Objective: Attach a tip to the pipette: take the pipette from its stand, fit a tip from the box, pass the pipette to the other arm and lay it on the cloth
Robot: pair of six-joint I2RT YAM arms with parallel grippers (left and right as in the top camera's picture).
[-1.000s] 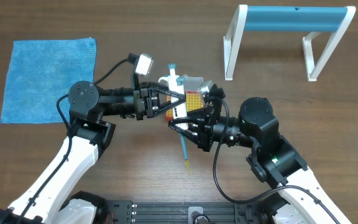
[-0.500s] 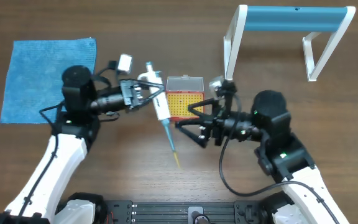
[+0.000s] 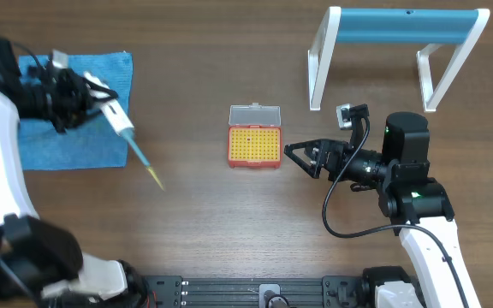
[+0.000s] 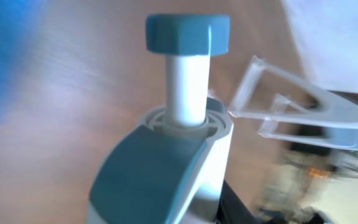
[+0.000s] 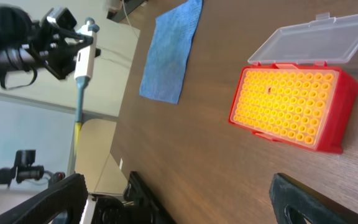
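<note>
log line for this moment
left gripper: shut on pipette, tip fitted, raised near cloth | right gripper: open, empty, by tip box | pipette not laid yet

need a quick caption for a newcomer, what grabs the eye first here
The white and blue pipette stands out, a yellow tip on its end, held up in the left gripper by the blue cloth at far left. Next comes the red tip box, lid open, in the middle, with the right gripper open beside it.

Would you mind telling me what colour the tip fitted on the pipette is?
Yellow; the tip on the pipette shows best in the top view.
</note>
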